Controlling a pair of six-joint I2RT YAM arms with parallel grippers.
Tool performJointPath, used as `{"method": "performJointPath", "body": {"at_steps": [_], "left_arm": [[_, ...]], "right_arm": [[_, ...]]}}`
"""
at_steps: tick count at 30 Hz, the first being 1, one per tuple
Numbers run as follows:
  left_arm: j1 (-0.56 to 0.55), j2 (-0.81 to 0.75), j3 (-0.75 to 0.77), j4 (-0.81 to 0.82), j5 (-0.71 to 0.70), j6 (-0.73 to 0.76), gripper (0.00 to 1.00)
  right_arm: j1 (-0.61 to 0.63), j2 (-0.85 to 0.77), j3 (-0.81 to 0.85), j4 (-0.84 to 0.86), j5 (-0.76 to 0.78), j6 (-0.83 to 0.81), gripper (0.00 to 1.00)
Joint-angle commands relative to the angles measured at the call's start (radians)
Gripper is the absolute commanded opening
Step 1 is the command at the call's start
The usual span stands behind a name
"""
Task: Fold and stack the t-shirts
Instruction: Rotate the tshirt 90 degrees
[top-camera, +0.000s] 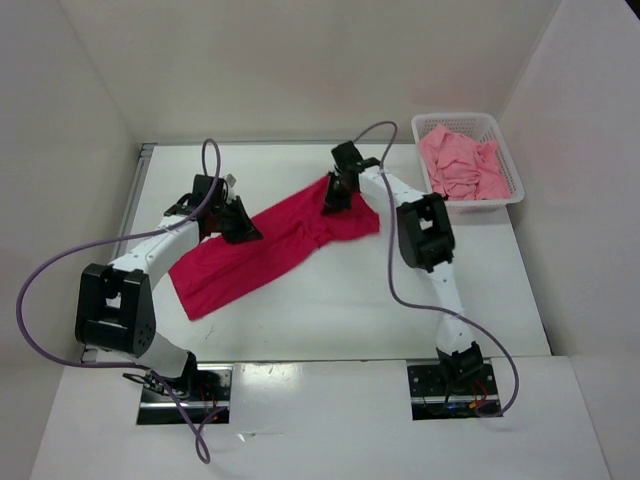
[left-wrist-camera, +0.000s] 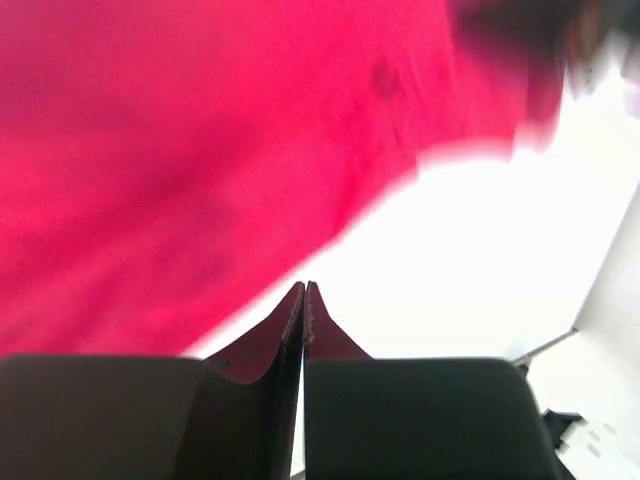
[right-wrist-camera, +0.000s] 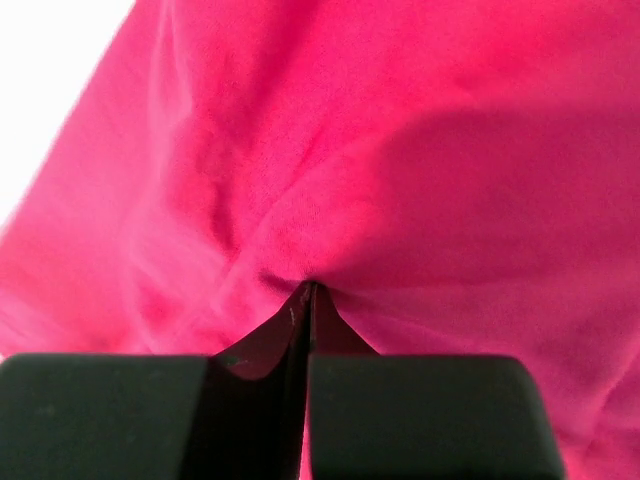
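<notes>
Two grippers at one crimson t-shirt (top-camera: 270, 250). My left gripper (top-camera: 240, 225) is shut in the air above the shirt; the wrist view is blurred, but red cloth lies below the closed tips. My right gripper (top-camera: 337, 198) is pinching the cloth at the far right end, and creases fan out from the pinch point. The shirt lies as a long diagonal band across the tabletop (top-camera: 400, 310), from the near left to the far right, wrinkled and partly bunched towards its right end. Colour is a bright, even crimson-magenta. A light pink t-shirt (top-camera: 460, 165) sits crumpled in the white mesh basket (top-camera: 515, 185) at the far right corner, well apart from both grippers.
</notes>
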Motion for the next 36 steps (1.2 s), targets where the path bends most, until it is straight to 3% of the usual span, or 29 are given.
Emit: {"method": "performJointPath", "body": {"at_steps": [1, 3, 6, 8, 9, 11, 12, 14, 15, 17, 18, 19, 21, 22, 25, 26, 27, 30, 36], "left_arm": [[-0.021, -0.020, 0.061, -0.034, 0.048, 0.012, 0.04], [-0.030, -0.020, 0.081, -0.072, 0.048, 0.012, 0.04], [-0.030, -0.040, 0.104, -0.100, 0.039, 0.012, 0.05], [-0.030, -0.040, 0.104, -0.114, 0.028, 0.021, 0.06], [-0.030, -0.040, 0.104, -0.114, 0.028, 0.021, 0.06], [-0.030, -0.026, 0.125, -0.114, 0.028, 0.021, 0.08], [-0.030, -0.026, 0.125, -0.114, 0.028, 0.021, 0.08], [-0.030, -0.016, 0.141, -0.104, 0.019, 0.012, 0.09], [-0.030, -0.016, 0.153, -0.104, 0.007, 0.012, 0.10], [-0.020, -0.016, 0.153, -0.095, -0.007, 0.012, 0.11], [-0.007, -0.026, 0.153, -0.095, -0.007, 0.012, 0.11], [0.010, -0.035, 0.124, -0.085, -0.007, 0.012, 0.11], [0.074, -0.048, 0.101, -0.085, -0.007, 0.030, 0.11], [0.095, -0.048, 0.090, -0.085, -0.007, 0.030, 0.11], [0.217, -0.071, 0.061, -0.109, -0.019, 0.087, 0.12], [0.229, -0.081, 0.050, -0.118, -0.028, 0.087, 0.14], [0.243, -0.081, 0.050, -0.118, -0.028, 0.087, 0.15], [0.270, -0.091, 0.004, -0.118, -0.028, 0.096, 0.19], [0.301, -0.109, -0.039, -0.118, -0.039, 0.096, 0.25]], "right_arm": [[-0.009, 0.350, 0.620, -0.121, 0.064, -0.052, 0.00], [-0.019, 0.551, 1.069, -0.283, 0.064, -0.035, 0.00], [-0.039, 0.504, 1.103, -0.221, -0.038, 0.040, 0.01], [-0.019, 0.467, 1.185, -0.297, 0.077, -0.055, 0.05], [-0.019, 0.442, 1.220, -0.334, 0.088, -0.072, 0.13], [-0.019, 0.280, 1.130, -0.327, 0.048, -0.081, 0.24], [-0.010, 0.214, 1.010, -0.302, 0.048, -0.099, 0.35], [0.001, 0.004, 0.847, -0.195, 0.065, -0.112, 0.42], [0.010, -0.068, 0.636, -0.146, 0.056, -0.112, 0.45], [0.021, -0.256, 0.419, 0.001, 0.003, -0.091, 0.46], [0.032, -0.302, 0.224, 0.038, -0.015, -0.057, 0.46], [0.068, -0.340, 0.134, 0.073, -0.015, -0.043, 0.33], [0.127, -0.405, -0.079, 0.175, -0.027, -0.020, 0.18], [0.188, -0.405, -0.122, 0.193, -0.041, 0.010, 0.06], [0.335, -0.321, -0.226, 0.323, -0.055, 0.087, 0.04], [0.360, -0.302, -0.226, 0.346, -0.064, 0.124, 0.09], [0.395, -0.282, -0.226, 0.366, -0.064, 0.141, 0.24], [0.446, -0.189, -0.200, 0.411, -0.084, 0.181, 0.46], [0.457, -0.049, -0.168, 0.440, -0.114, 0.267, 0.53]]}}
